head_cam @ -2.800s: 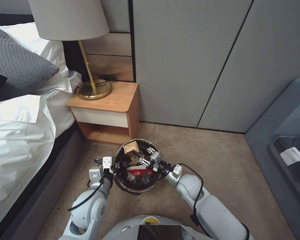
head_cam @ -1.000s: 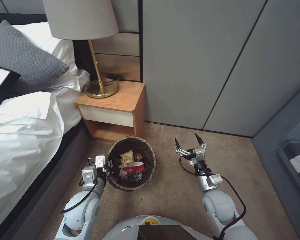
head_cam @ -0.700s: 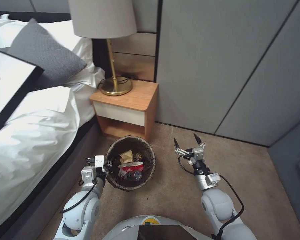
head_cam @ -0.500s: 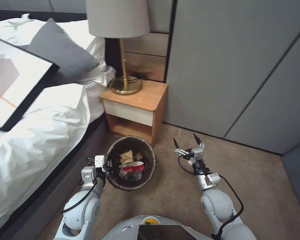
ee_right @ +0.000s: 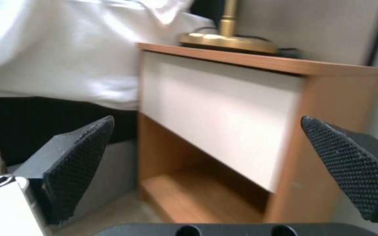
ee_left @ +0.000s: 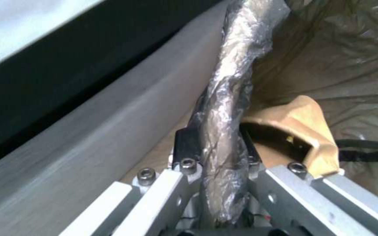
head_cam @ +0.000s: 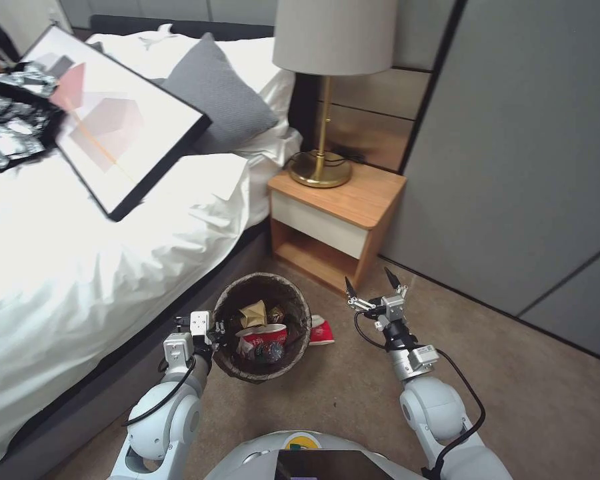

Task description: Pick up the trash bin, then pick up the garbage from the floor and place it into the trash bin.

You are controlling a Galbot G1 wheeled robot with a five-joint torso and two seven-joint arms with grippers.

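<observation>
I have the trash bin [head_cam: 263, 327] in my left end effector [head_cam: 215, 331]. It is pinched tight on the rim, and up close in my left wrist view I can see the crinkly dark bag [ee_left: 226, 108] squeezed between my two fingers. The bin hangs in front of me, next to the bed [head_cam: 80, 267], so I think the first part of my job is done. There is garbage inside the bin now: a red-and-white cup [head_cam: 263, 333], a bit of tan paper [head_cam: 252, 312] and some other small bits I cannot name. But I am not finished. One more red-and-white cup [head_cam: 321, 331] lies on the floor [head_cam: 513, 373], just beside the bin on its right side, near the wooden nightstand [head_cam: 337, 220]. I cannot tell if more garbage is hiding somewhere else on the floor. My right end effector [head_cam: 373, 288] is wide open and holds nothing. It hangs in the air a little to the right of that cup, with its two black fingertips [ee_right: 77, 157] far apart and pointing at the nightstand. I think that cup is the next piece for it to grab.
</observation>
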